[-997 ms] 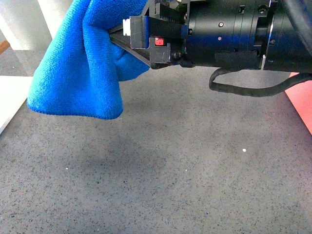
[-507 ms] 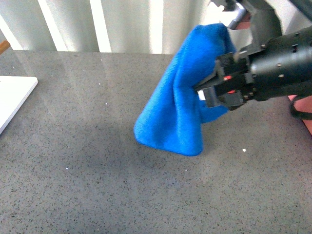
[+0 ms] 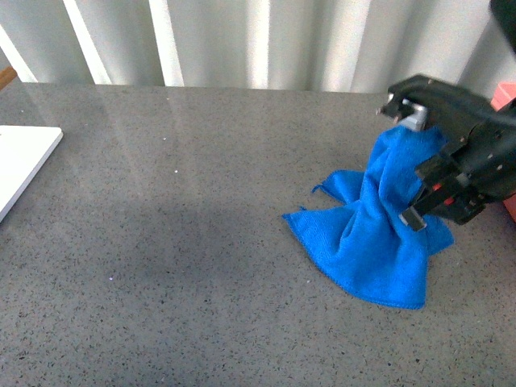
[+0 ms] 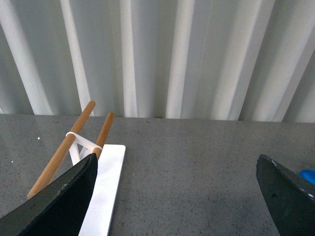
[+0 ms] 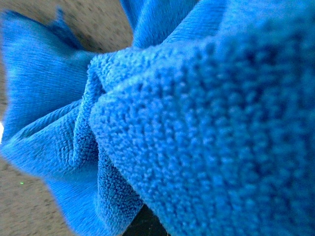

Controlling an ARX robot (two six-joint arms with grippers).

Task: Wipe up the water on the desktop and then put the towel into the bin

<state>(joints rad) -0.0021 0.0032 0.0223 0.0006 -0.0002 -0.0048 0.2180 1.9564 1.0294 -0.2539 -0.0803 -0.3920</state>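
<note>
The blue towel [image 3: 360, 241] sits at the right of the speckled grey desktop [image 3: 185, 242], its lower part spread on the surface and its upper part bunched up. My right gripper [image 3: 409, 169] is shut on that bunched part, coming in from the right. In the right wrist view the towel [image 5: 197, 123] fills nearly the whole picture and hides the jaws. A strip of the salmon-pink bin [image 3: 509, 93] shows at the right edge. My left gripper [image 4: 177, 196] hangs open over bare desktop [image 4: 187, 162], holding nothing. A blue corner of the towel [image 4: 309, 176] peeks past its finger.
A flat white board [image 3: 20, 165] lies at the desktop's left edge. In the left wrist view the white board [image 4: 106, 187] has two wooden sticks [image 4: 64, 147] on a white stand beside it. Pale corrugated wall panels [image 3: 258, 40] close off the back.
My right gripper has swung from the upper left to the right and down with the towel. The towel hung in the air before; now its lower part rests on the desktop.
</note>
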